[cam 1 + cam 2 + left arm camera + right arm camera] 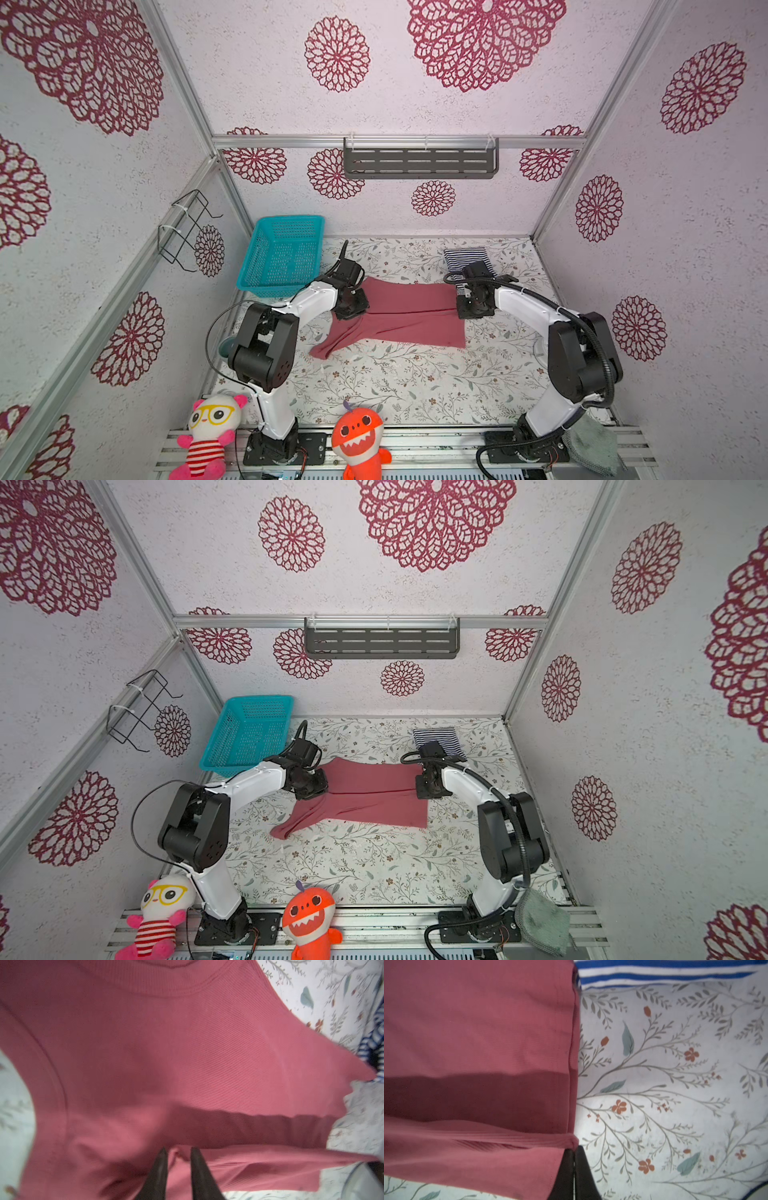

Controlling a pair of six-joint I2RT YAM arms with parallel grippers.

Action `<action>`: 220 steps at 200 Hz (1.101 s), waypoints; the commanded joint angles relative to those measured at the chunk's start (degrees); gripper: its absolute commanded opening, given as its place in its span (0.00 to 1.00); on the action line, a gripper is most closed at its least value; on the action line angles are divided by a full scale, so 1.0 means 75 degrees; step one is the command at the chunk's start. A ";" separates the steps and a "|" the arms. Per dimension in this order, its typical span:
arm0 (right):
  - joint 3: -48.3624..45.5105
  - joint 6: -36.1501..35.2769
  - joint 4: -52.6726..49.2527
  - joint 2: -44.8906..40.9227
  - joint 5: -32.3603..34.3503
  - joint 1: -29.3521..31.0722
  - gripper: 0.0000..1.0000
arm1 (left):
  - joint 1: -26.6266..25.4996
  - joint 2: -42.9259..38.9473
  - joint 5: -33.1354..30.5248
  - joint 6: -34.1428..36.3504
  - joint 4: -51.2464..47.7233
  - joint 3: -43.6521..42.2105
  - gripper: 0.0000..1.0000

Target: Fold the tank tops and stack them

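Rose-red tank top (411, 316), partly folded, lies mid-table (415, 386) between my arms; the striped tank top (463, 254) lies behind it, far right. My left pincer (179, 1149) stands released over its strap end; my right pincer (574, 1148) is clenched on its hem corner.

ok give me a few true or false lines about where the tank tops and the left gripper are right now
1. The left gripper has its jaws apart over the rose-red tank top. True.
2. The striped tank top lies folded at the table's far right. True.
3. The rose-red tank top is in the teal basket. False: it lies on the table, right of the teal basket.
4. The orange plush toy sits on the striped tank top. False: it sits at the near edge, between the arm bases.
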 commanded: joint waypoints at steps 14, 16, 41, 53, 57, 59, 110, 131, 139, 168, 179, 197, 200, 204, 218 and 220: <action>0.0767 -0.0538 -0.0227 -0.0062 0.0238 -0.0126 0.38 | 0.0321 -0.0620 -0.0239 0.1097 -0.0992 0.0246 0.69; 0.0770 -0.0538 -0.0259 -0.0091 0.0232 -0.0124 0.39 | 0.0321 -0.0716 -0.0282 0.1101 -0.1051 0.0206 0.70; 0.0342 -0.0331 -0.0441 -0.0631 -0.0259 -0.0131 0.40 | 0.0237 -0.2214 -0.0899 0.0967 -0.1577 -0.0995 0.72; -0.0079 -0.0118 -0.0372 -0.0964 -0.0556 -0.0120 0.40 | 0.0125 -0.3084 -0.1225 0.0666 -0.1825 -0.1753 0.69; -0.0235 -0.0038 -0.0335 -0.1082 -0.0621 -0.0114 0.40 | 0.0048 -0.3379 -0.1332 0.0532 -0.1905 -0.2001 0.68; -0.0307 -0.0006 -0.0327 -0.1131 -0.0659 -0.0113 0.40 | 0.0018 -0.3513 -0.1378 0.0456 -0.1950 -0.2120 0.67; -0.1564 0.0806 0.0109 -0.1918 -0.1379 0.0026 0.40 | -0.0774 -0.5155 -0.2130 -0.1091 -0.2598 -0.3894 0.62; -0.1632 0.0833 0.0076 -0.1909 -0.1340 0.0092 0.40 | -0.0788 -0.5013 -0.2299 -0.1117 -0.2244 -0.4112 0.64; -0.1642 0.0848 0.0063 -0.1918 -0.1328 0.0109 0.40 | -0.0783 -0.4853 -0.2436 -0.0999 -0.2138 -0.4097 0.63; -0.1710 0.0926 0.0153 -0.1957 -0.1343 0.0125 0.40 | -0.0737 -0.3996 -0.2653 -0.0720 -0.1627 -0.3832 0.54; -0.1744 0.0982 0.0199 -0.1934 -0.1371 0.0129 0.40 | -0.0686 -0.3645 -0.2642 -0.0607 -0.1469 -0.3706 0.48; -0.1873 0.1099 0.0350 -0.1939 -0.1495 0.0126 0.41 | -0.0600 -0.3235 -0.2685 -0.0437 -0.1530 -0.3455 0.34; -0.1893 0.1118 0.0371 -0.1944 -0.1519 0.0132 0.40 | -0.0594 -0.3191 -0.2712 -0.0408 -0.1572 -0.3420 0.32; -0.1928 0.1142 0.0401 -0.1944 -0.1532 0.0128 0.41 | -0.0567 -0.3172 -0.2739 -0.0368 -0.1628 -0.3354 0.30; -0.2014 0.1213 0.0503 -0.1934 -0.1590 0.0144 0.41 | -0.0399 -0.3208 -0.2747 -0.0210 -0.1815 -0.3184 0.21; -0.2029 0.1213 0.0521 -0.1933 -0.1596 0.0142 0.41 | -0.0366 -0.3227 -0.2743 -0.0193 -0.1837 -0.3163 0.20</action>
